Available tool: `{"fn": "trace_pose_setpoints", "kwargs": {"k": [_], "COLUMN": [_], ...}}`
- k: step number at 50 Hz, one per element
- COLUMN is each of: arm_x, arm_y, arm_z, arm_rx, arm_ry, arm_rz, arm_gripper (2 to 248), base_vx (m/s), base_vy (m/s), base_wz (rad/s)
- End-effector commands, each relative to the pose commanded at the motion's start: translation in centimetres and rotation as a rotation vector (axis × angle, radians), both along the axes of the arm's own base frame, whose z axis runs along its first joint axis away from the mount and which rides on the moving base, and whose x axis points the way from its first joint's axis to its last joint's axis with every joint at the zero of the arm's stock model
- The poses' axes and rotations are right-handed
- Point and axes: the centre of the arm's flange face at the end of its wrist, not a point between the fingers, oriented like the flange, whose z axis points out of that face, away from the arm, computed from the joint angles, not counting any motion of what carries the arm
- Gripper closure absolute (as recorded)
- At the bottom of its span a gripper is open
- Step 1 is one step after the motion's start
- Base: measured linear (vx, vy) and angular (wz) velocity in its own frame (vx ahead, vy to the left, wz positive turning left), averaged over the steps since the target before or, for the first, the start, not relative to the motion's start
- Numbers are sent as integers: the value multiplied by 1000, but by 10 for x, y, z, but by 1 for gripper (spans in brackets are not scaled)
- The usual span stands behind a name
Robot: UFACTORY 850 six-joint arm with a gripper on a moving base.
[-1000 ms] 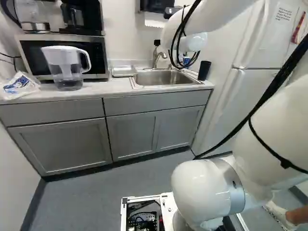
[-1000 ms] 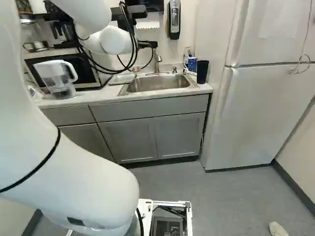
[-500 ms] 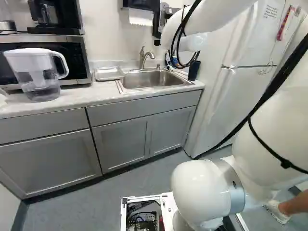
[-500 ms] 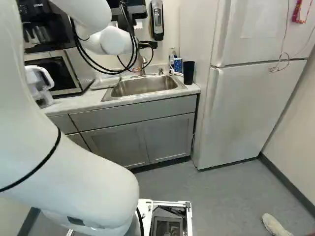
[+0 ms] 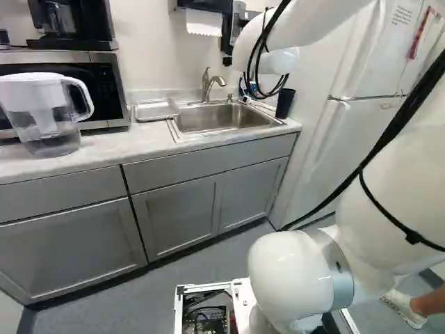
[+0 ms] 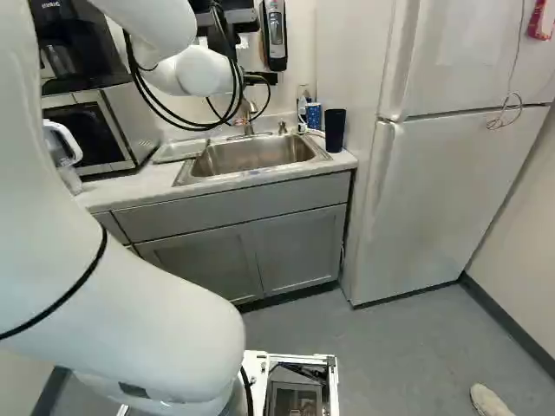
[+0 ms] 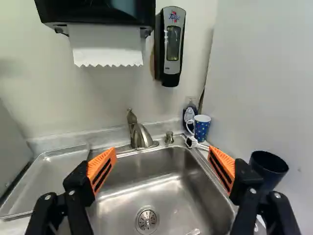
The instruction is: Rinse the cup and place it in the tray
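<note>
"The pincer?"

"The black gripper [image 6: 263,48] is released, its orange-padded fingers spread wide, pictured above the steel sink [image 7: 161,186]. The sink's near end is cut off in the wrist view."

"And the cup?"

"Two are on the counter, and which one is meant is hard to tell. The blue spotted mug [image 7: 201,128] stands upright behind the sink's fridge-side corner, beside a bottle [image 7: 190,111] partly hidden by it; in the left base view, black cables [image 5: 263,80] cross in front of that corner. The dark tumbler [image 7: 269,162] is nearer the refrigerator [image 6: 442,199], its lower part masked by the gripper in the wrist view."

"Where does the tray lie?"

"The metal tray [image 7: 49,171] is on the counter [image 5: 132,142], at the sink's other side, between it and the microwave [image 5: 108,90]. The wrist view crops one edge."

"Anything else obscured?"

"The water pitcher [image 5: 45,115]: clipped by the edge of the left base view, largely behind the white arm [image 6: 130,303] in the right. A small pale object [image 7: 194,231] in the sink is too cropped to identify."
</note>
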Motion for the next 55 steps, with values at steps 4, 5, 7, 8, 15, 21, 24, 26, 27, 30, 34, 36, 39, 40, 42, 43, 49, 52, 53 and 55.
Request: {"fn": "trace_pose_setpoints", "kwargs": {"k": [4, 5, 7, 8, 15, 21, 24, 26, 27, 30, 34, 36, 39, 40, 42, 43, 49, 52, 53, 55], "arm_x": [0, 0, 0, 0, 0, 0, 0, 0, 0, 0, 0, 0, 0, 0, 0, 0, 0, 0, 0, 0], "arm_y": [0, 0, 0, 0, 0, 0, 0, 0, 0, 0, 0, 0, 0, 0, 0, 0, 0, 0, 0, 0], "arm_z": [0, 0, 0, 0, 0, 0, 0, 0, 0, 0, 0, 0, 0, 0, 0, 0, 0, 0, 0, 0], "arm_rx": [0, 0, 0, 0, 0, 0, 0, 0, 0, 0, 0, 0, 0, 0, 0, 0, 0, 0, 0, 0], "arm_ry": [0, 0, 0, 0, 0, 0, 0, 0, 0, 0, 0, 0, 0, 0, 0, 0, 0, 0, 0, 0], "arm_rz": [0, 0, 0, 0, 0, 0, 0, 0, 0, 0, 0, 0, 0, 0, 0, 0, 0, 0, 0, 0], "arm_gripper": [3, 3, 3, 3, 3, 3, 3, 3, 3, 3, 3, 3, 3, 3, 3, 3, 3, 3, 3, 3], "base_vx": [110, 98, 100, 116, 103, 95, 96, 97, 75, 92, 82, 72, 71, 74, 68, 61, 60, 60, 58, 59], "base_vy": [57, 51, 54, 65, 59, 59, 63, 61, 45, 56, 61, 58, 55, 58, 52, 45, 43, 37, 34, 33], "base_wz": [-18, -21, -16, -18, -18, -16, -16, -20, -16, -19, -15, -14, -13, -7, -12, -14, -8, -7, -6, -5]}}
